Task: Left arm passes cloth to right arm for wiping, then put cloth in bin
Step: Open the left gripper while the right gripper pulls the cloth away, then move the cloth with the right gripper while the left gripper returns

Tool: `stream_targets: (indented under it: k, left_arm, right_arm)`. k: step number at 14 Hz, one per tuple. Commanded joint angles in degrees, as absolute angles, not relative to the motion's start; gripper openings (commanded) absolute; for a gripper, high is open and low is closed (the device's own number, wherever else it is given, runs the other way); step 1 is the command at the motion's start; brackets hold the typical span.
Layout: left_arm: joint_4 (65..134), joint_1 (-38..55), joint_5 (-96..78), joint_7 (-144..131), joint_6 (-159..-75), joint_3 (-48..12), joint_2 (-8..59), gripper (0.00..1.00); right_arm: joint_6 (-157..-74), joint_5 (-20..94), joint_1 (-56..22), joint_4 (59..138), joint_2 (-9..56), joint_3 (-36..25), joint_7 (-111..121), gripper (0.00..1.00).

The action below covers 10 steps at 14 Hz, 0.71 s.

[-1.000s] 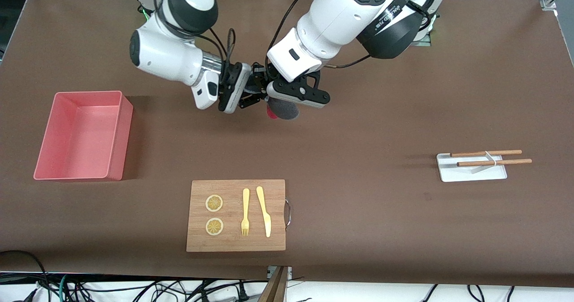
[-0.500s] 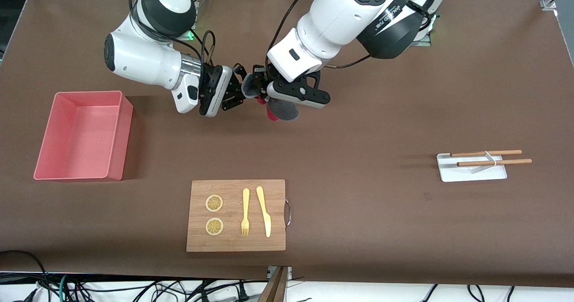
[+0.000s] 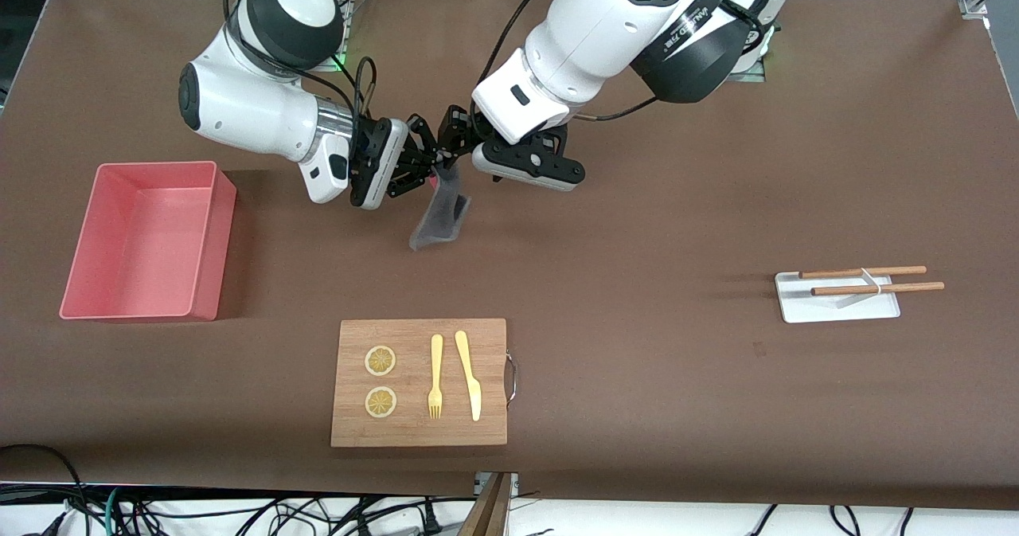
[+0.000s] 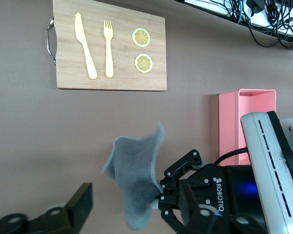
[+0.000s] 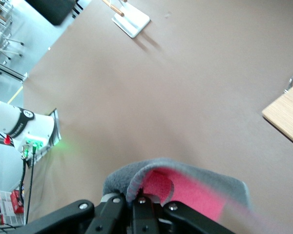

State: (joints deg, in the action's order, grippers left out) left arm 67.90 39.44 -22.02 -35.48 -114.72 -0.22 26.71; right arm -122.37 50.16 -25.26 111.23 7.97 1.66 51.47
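The dark grey cloth (image 3: pixel 440 211) hangs limp in the air over the bare table. My right gripper (image 3: pixel 432 168) is shut on its top edge. In the right wrist view the cloth (image 5: pixel 185 183) shows a pink underside folded over the shut right gripper (image 5: pixel 146 202). My left gripper (image 3: pixel 521 174) hovers close beside it, open, with nothing in it. In the left wrist view one of its fingers (image 4: pixel 80 204) stands apart from the cloth (image 4: pixel 134 180). The pink bin (image 3: pixel 155 166) stands at the right arm's end of the table.
A wooden board (image 3: pixel 418 432) with a yellow fork, knife and two lemon slices lies nearer the front camera than the grippers. A small white tray (image 3: pixel 836 307) with two wooden sticks sits toward the left arm's end.
The left gripper has opened and let go of the cloth. The right gripper, shut on it, drew back toward the bin's end. The cloth has dropped out of its bundle and hangs loose.
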Motion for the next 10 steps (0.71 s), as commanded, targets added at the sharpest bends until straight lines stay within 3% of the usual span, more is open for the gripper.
stream_targets:
  k: [1,6,10]
  left_arm:
    - [67.59,39.99,-20.48,-35.77,-114.87,0.18,26.46,1.0]
    - [68.55,37.45,-17.69,-36.04,-112.25,0.97,25.32,1.0]
    - [68.73,34.82,-7.93,-35.95,-99.52,1.05,25.14,1.0]
  right_arm:
    - [-119.72,46.59,-23.65,111.88,6.51,0.88,51.5,0.0]
    - [-112.07,36.92,-21.1,111.8,4.84,-3.51,51.5,0.0]
    - [-110.57,30.0,-17.68,111.71,5.09,-3.52,51.42,0.0]
